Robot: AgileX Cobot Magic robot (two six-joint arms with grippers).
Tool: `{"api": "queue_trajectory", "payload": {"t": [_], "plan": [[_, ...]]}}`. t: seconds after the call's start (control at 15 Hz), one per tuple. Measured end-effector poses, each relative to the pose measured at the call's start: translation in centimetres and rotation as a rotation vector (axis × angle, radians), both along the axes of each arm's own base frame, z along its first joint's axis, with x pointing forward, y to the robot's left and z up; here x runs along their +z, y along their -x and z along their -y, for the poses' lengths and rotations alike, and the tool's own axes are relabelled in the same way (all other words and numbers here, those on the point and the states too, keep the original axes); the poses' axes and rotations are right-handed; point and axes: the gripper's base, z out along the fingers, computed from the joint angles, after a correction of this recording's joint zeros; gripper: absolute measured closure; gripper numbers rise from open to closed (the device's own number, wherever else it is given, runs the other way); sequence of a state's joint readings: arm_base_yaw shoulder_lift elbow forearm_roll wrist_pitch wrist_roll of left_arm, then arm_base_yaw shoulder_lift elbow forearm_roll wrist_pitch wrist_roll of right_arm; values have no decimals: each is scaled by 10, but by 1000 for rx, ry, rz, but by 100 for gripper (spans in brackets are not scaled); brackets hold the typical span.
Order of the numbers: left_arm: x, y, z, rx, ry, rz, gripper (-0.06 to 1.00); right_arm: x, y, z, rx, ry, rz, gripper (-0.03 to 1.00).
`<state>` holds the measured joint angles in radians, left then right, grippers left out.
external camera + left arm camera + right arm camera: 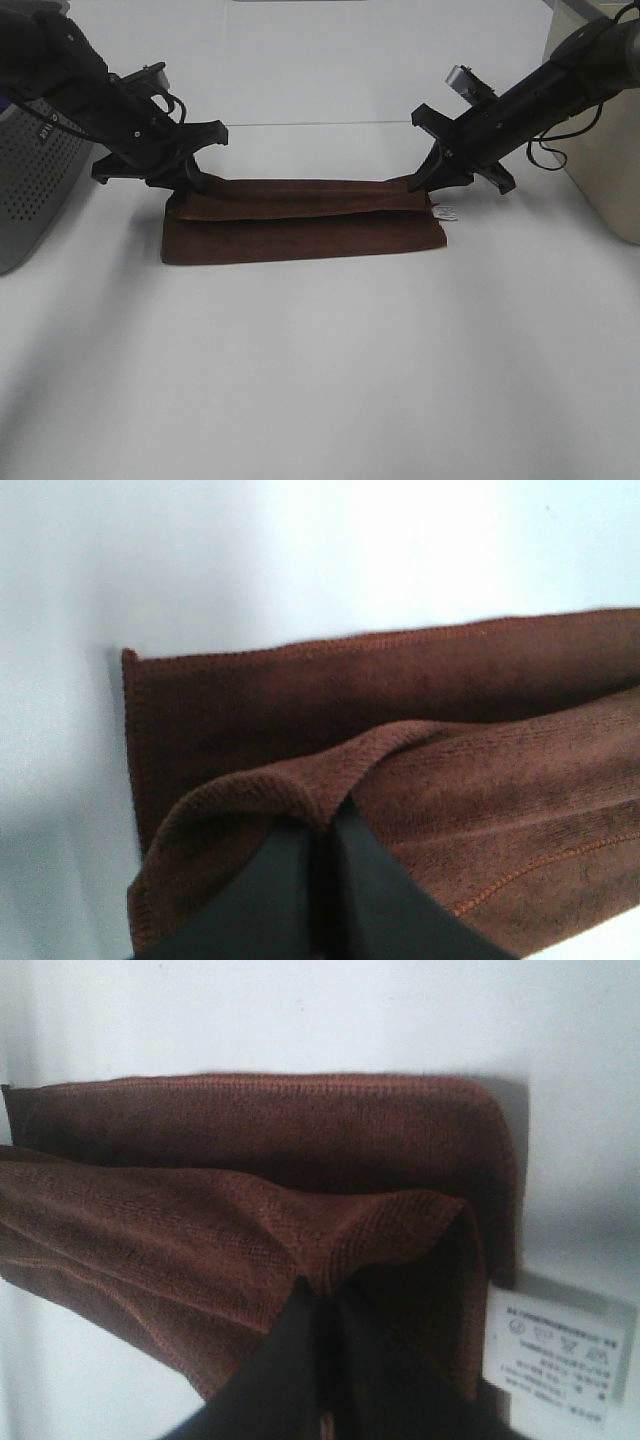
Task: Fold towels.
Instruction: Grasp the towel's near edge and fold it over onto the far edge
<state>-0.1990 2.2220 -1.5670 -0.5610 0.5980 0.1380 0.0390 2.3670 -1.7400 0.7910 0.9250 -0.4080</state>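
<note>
Here, both fingers (325, 825) pinch towel (300, 235)

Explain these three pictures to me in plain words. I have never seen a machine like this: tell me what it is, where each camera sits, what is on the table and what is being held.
This is a robot with two black arms, each ending in a two-fingered gripper. The wide picture comes from a camera mounted high, looking down on a white table. The other two are close-ups from cameras on each arm's wrist.

On the table lies a reddish-brown towel, partly folded into a long strip. A small white tag sticks out at its right end.

The left gripper is shut on the towel's upper layer at the left end, the right gripper likewise at the right end. In each wrist view the dark fingers pinch a fold of fabric.

A grey perforated object stands at the far left.
</note>
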Motion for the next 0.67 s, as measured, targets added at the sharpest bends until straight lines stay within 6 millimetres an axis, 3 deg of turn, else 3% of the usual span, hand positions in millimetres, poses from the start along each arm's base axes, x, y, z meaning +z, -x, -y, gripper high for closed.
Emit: {"api": "queue_trajectory", "payload": {"t": [0.13, 0.4, 0.53, 0.67], "plan": [[0, -4, -1, 21, -5, 37, 87, -1, -4, 0, -20, 16, 30, 90], [1, -5, -1, 42, 18, 39, 30, -1, -5, 1, -30, 16, 36, 43], [1, -4, -1, 28, 5, 37, 19, 2, -4, 1, -23, 11, 34, 30], [7, -3, -7, -25, -67, 58, 17, 21, 0, 4, 17, 44, 57, 27]]}}
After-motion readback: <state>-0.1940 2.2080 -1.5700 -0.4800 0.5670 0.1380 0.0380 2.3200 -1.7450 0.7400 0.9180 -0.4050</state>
